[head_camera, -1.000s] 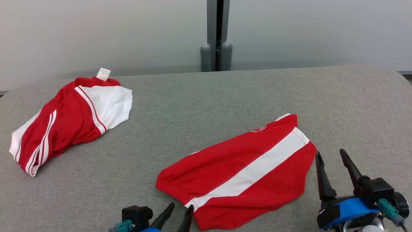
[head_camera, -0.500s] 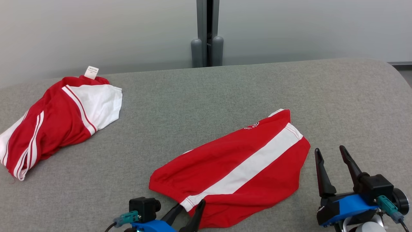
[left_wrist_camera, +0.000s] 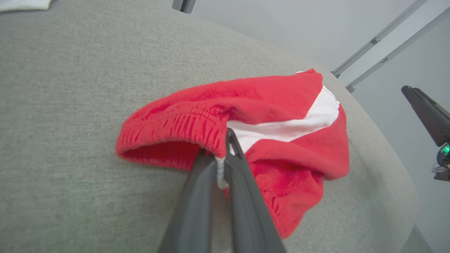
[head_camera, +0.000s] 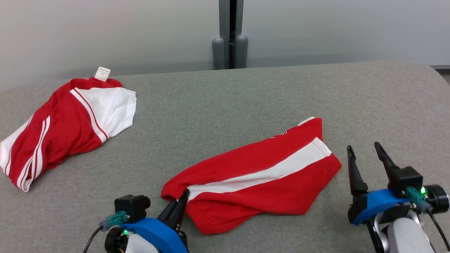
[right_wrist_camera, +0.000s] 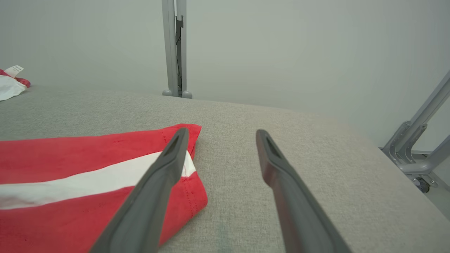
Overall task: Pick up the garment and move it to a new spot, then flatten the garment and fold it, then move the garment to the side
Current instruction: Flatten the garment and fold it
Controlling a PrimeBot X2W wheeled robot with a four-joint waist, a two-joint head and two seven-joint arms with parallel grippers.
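My left tool [head_camera: 184,192] is clamped together on the near left corner of the garment [head_camera: 253,175]. It pinches the gathered elastic hem, which lifts into a small ridge there. The garment is a pair of red shorts with a broad white stripe running along it. It lies rumpled on the grey table [head_camera: 211,105], toward my right. Its far end lies flat, just beside my right tool [head_camera: 363,147], whose fingers stand apart and hold nothing. A second red and white garment [head_camera: 63,133] lies well apart at the far left.
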